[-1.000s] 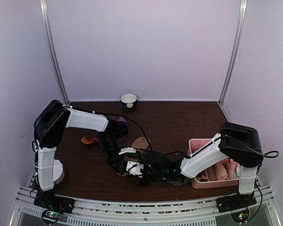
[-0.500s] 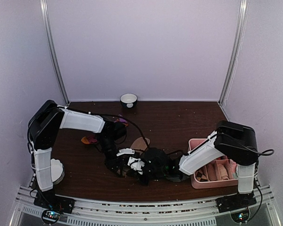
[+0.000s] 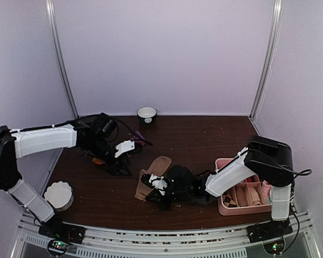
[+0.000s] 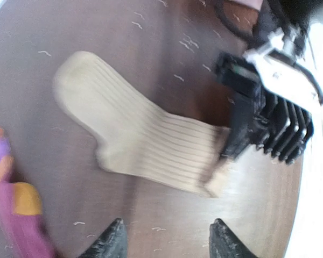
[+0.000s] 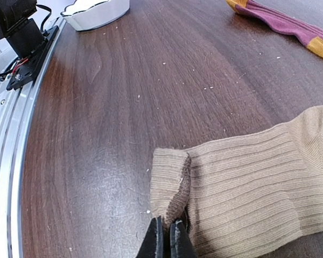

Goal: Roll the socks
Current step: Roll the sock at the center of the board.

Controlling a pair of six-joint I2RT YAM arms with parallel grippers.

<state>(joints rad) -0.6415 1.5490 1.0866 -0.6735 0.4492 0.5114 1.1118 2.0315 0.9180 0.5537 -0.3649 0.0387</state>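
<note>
Nearest the arms, the right gripper (image 5: 166, 239) has its jaws pressed together on the cuff end of the tan sock (image 5: 247, 183). That end is turned over into one short fold. The rest of the sock lies flat on the table (image 3: 204, 140), stretching away with its toe farthest off. To the right sits the pink tray (image 3: 234, 211) with small rolled socks in it, and to the left a white fluted dish (image 3: 58, 194).

Farther back, the left gripper (image 4: 167, 244) hangs above the table with its jaws parted and nothing between them, well apart from the tan sock. The purple sock (image 5: 282, 24) lies flat just beside it, unrolled, with its orange heel showing. A small bowl (image 3: 147, 113) stands at the back edge.

The roll looks barely begun, and the pinch takes only a thin lip of fabric. Nothing pins the toe end, so a push forward could slide the whole sock along the table instead of turning it over. The soft ribbed cuff may also slip from the jaws, and the fold would then spring open.
</note>
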